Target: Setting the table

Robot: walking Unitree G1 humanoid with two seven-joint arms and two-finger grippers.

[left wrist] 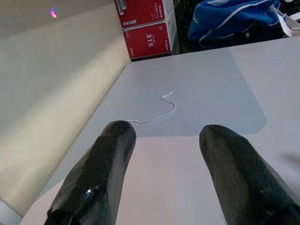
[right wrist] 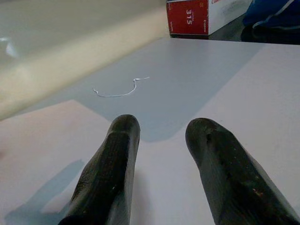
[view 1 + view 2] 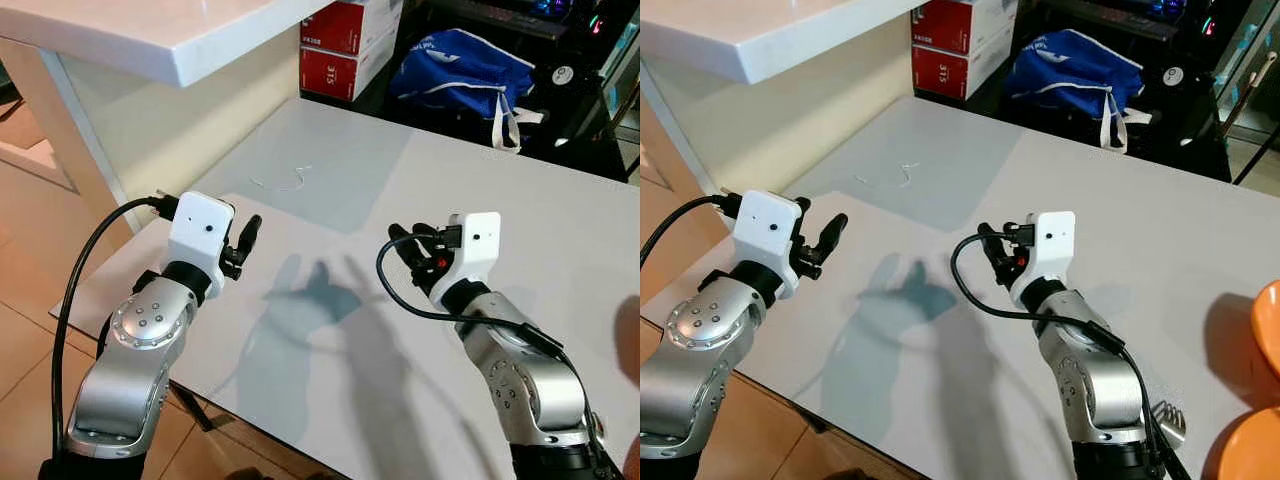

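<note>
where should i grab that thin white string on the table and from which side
Pinch the string at the middle of its long curve, coming straight down with the fingers across the strand. It lies flat on the table, so the sides offer no hold. The left pincer is open and looks the nearer one.
</note>
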